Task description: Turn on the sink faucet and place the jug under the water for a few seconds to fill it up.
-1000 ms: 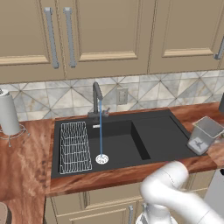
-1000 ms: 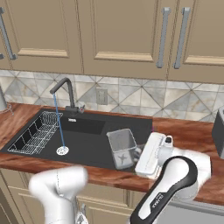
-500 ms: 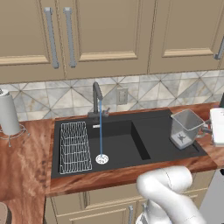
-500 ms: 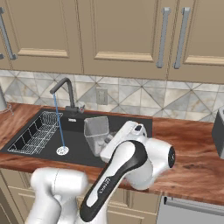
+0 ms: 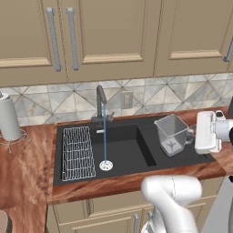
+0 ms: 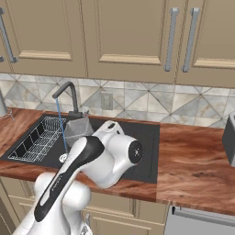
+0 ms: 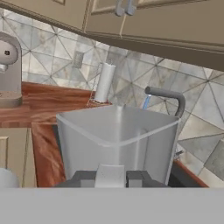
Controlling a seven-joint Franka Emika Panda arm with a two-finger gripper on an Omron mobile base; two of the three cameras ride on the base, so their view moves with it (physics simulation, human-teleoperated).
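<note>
The jaws are closed on the jug, gripping it by its handle side, and it hangs upright above the flat black drainboard at the right of centre in the left base view, clear of the surface. A star-shaped blade can be seen at the bottom inside the jug; its glass walls look through to the black behind. In the hand view the jug takes up the centre, with the gripper at the bottom edge just beneath it.

The sink lies across the middle of the left base view, sunk into the wooden desk. A wire rack sits in its left part. The water falls in a thin blue line from the sink faucet onto the round drain, well left of the jug. In the right base view the jug shows just right of the stream, partly behind the white arm.

A paper-towel roll stands at the far left on the desk.
</note>
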